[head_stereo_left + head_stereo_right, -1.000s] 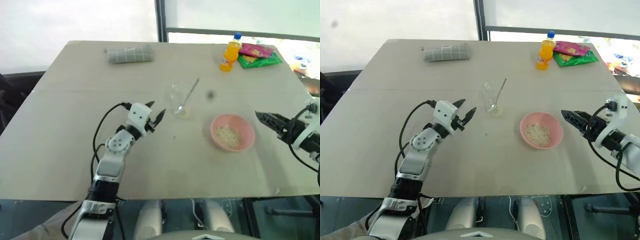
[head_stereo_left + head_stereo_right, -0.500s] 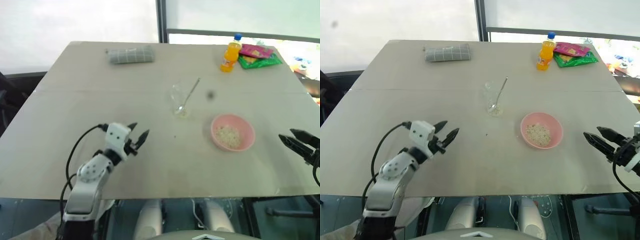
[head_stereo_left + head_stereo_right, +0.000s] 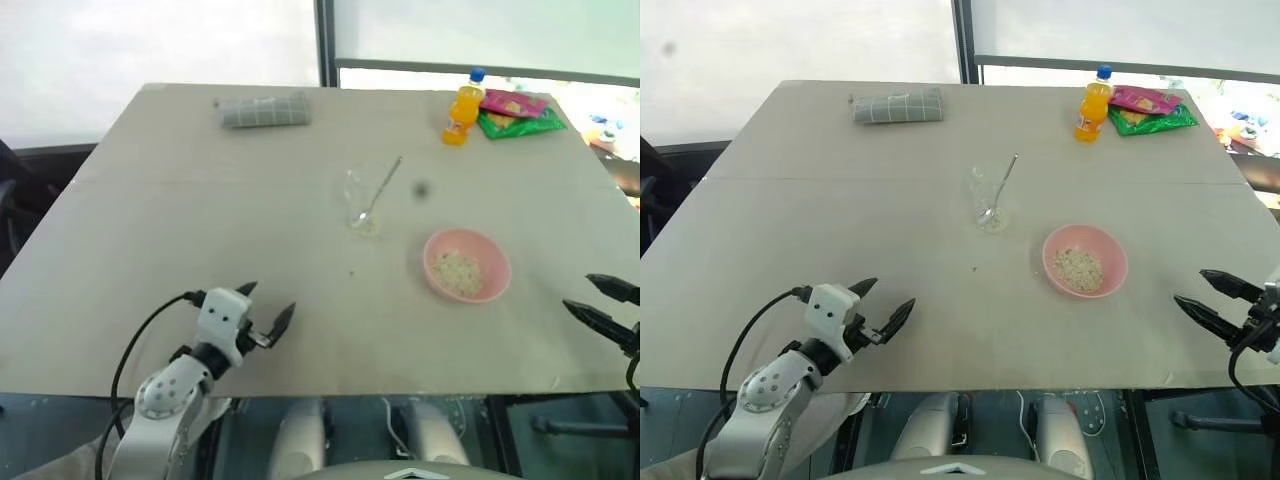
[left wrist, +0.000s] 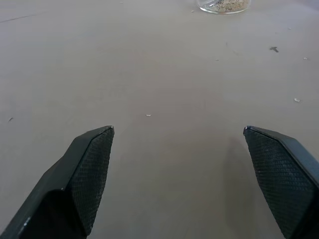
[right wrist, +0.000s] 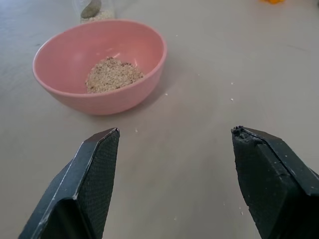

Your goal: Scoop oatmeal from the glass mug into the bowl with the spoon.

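Both pincers wide and empty, near tabletop edge.
Risk: spoon leans loose in glass mug; a careless reach tips it, spilling oatmeal short of bowl.

No readable text, labels, brand names or numbers. The orange bottle and the pink and green packets on the desk show no legible print.

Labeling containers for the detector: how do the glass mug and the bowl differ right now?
The glass mug is clear and narrow; the bowl is pink, opaque, wider and shallower. The mug has the spoon leaning in it; the bowl holds a mound of oatmeal. Both stand upright, apart on the table.
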